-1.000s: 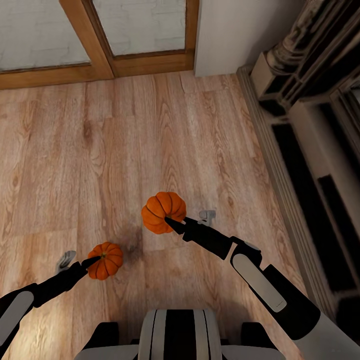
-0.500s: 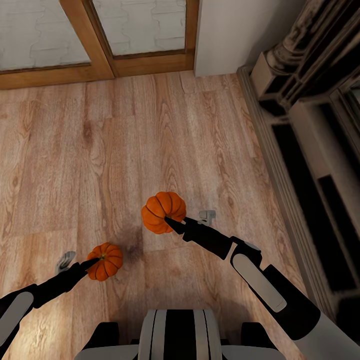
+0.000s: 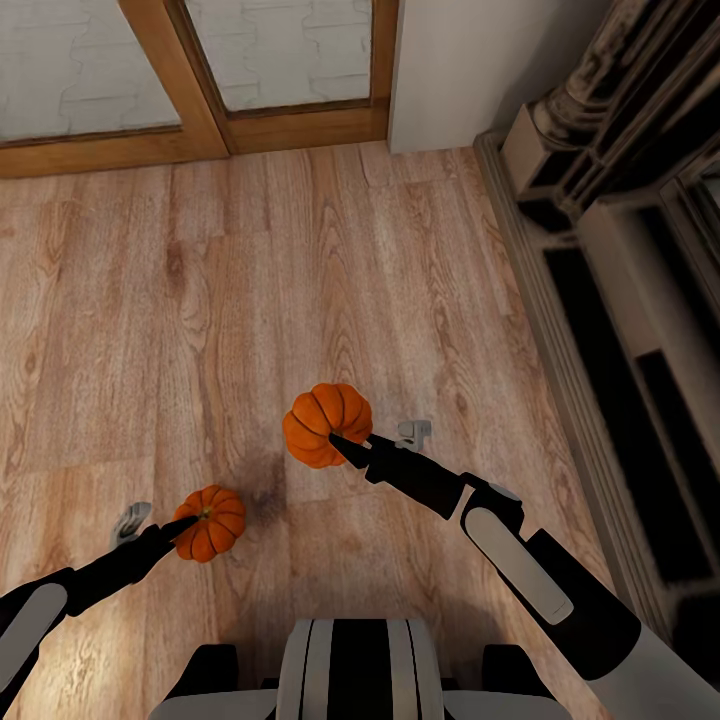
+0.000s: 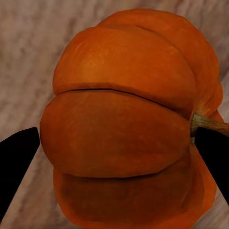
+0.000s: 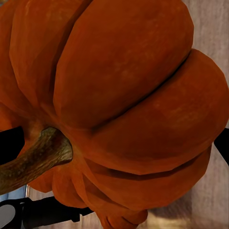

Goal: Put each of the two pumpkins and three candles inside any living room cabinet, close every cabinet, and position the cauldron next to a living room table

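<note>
Head view: left gripper (image 3: 190,525) gripping smaller pumpkin (image 3: 212,521); right gripper (image 3: 342,445) gripping larger pumpkin (image 3: 325,422), both over wooden floor (image 3: 250,280).
Left wrist view: pumpkin sitting between fingers (image 4: 16,157), stem sideways.
Right wrist view: pumpkin crowding fingers; cabinet lying outside this view.

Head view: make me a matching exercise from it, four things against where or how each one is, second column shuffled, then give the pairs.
Things:
1. left gripper
2. right gripper
3. glazed wooden doors
4. dark cabinet

Places or states:
A. along the right edge of the view
B. at the far end of the wooden floor
C. shut on the smaller-looking pumpkin
D. shut on the larger-looking pumpkin, nearer the middle

Pairs: 1-C, 2-D, 3-B, 4-A
</note>
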